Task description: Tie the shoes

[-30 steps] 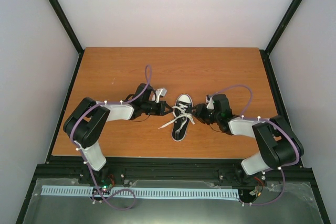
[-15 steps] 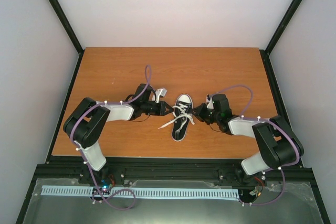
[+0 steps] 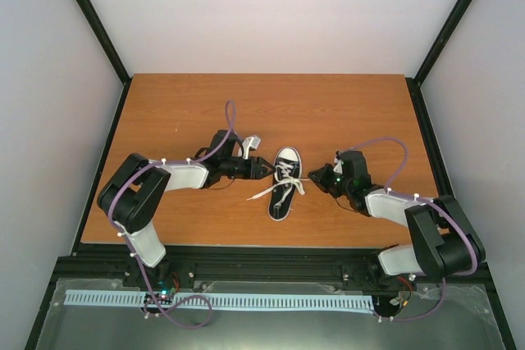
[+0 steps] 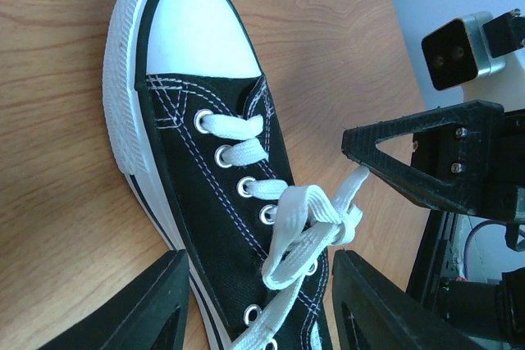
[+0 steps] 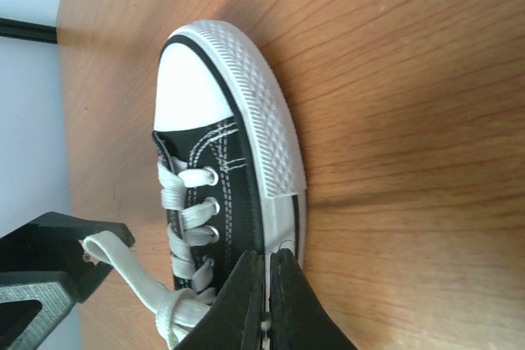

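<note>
The black sneaker [image 3: 283, 188] with a white toe cap lies mid-table, toe pointing away; it also shows in the left wrist view [image 4: 197, 145] and the right wrist view [image 5: 246, 129]. Its white laces [image 4: 305, 227] form a loop with a knot over the eyelets. My left gripper [image 3: 264, 168] is open at the shoe's left side, its jaws [image 4: 258, 261] straddling the loop without gripping it. My right gripper [image 3: 314, 176] is at the shoe's right side, shut [image 5: 268, 258] on a lace strand that runs taut from the knot to its tip [image 4: 354, 147].
The wooden table [image 3: 344, 112] is bordered by black frame rails [image 3: 426, 145] and white walls. A loose lace end [image 3: 261, 195] trails off the shoe's left side. Both arms lie low on the table beside the shoe.
My right arm has drawn back to the right, away from the shoe, with the lace in its jaws. The left gripper has opened.
</note>
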### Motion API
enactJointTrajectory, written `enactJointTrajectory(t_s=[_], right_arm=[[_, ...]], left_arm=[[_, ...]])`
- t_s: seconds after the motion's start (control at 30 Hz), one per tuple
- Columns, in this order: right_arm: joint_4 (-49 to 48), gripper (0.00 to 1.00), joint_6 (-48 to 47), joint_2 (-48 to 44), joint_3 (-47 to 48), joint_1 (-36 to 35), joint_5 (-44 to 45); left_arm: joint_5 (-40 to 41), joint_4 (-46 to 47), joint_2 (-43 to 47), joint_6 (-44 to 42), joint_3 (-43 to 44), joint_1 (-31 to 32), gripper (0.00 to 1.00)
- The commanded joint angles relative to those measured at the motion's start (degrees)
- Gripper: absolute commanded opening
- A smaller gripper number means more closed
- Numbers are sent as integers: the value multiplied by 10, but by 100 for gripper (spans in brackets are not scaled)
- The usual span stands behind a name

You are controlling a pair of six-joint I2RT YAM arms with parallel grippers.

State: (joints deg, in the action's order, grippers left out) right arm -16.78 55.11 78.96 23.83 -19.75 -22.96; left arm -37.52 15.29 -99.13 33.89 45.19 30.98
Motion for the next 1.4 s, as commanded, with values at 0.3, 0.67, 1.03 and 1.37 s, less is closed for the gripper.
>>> enactJointTrajectory(t_s=[0.3, 0.67, 1.03, 1.37], right_arm=[[45, 3, -29, -44, -23, 37, 19], [58, 3, -37, -71, -39, 56, 14], [62, 3, -44, -77, -46, 81, 6], [56, 3, -44, -73, -47, 84, 0]], left_arm=[[-1, -1, 3, -22, 29, 35, 49], [10, -18, -18, -28, 49, 55, 30], [37, -37, -21, -33, 43, 63, 29], [40, -39, -32, -25, 38, 67, 24]])
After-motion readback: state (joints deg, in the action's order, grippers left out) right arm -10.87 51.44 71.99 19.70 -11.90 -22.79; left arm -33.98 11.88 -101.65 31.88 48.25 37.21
